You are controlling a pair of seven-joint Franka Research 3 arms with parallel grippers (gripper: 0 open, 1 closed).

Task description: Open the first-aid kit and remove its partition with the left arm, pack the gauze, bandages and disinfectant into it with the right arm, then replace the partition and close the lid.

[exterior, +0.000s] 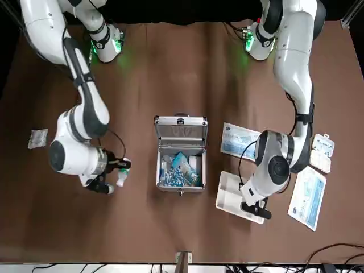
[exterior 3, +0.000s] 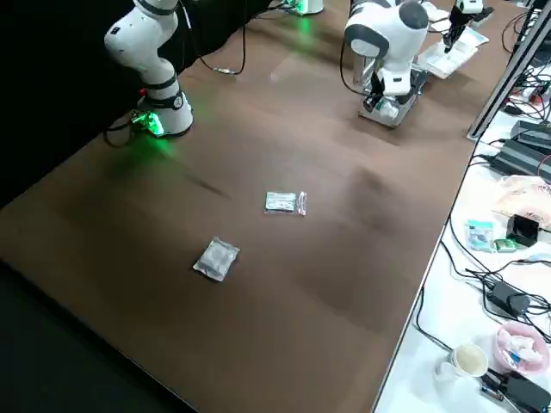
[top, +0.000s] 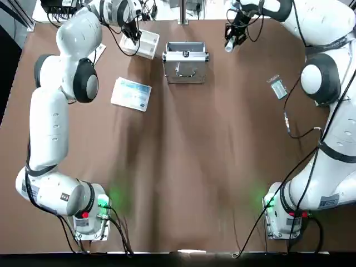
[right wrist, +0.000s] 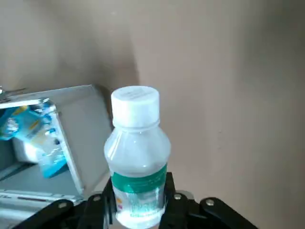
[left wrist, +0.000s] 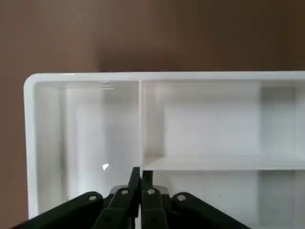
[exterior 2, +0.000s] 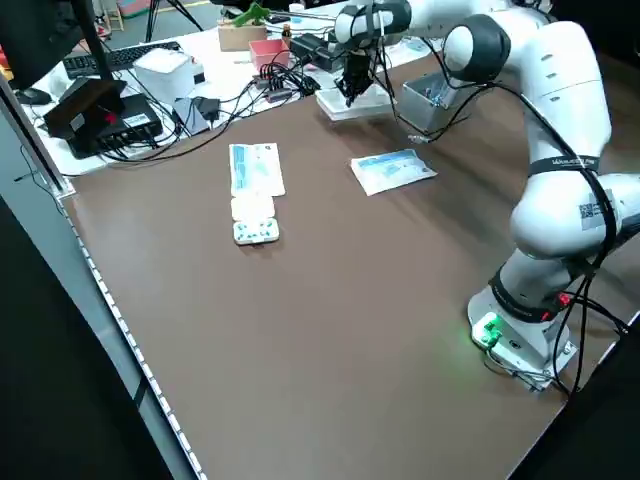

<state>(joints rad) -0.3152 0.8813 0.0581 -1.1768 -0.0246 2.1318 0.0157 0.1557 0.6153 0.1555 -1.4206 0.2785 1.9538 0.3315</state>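
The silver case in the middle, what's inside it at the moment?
The open first-aid kit holds blue-and-white packets piled in its base. What lies beneath them is covered. The disinfectant is outside, held in the right gripper; the partition is held above the table, in the left gripper.

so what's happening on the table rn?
First-aid kit packing, midway. The case sits open with blue-white packets already inside. The right gripper holds the disinfectant bottle beside the case, not yet over it. The left gripper is closed on a divider wall of the partition, which is held above the table on the case's other side.
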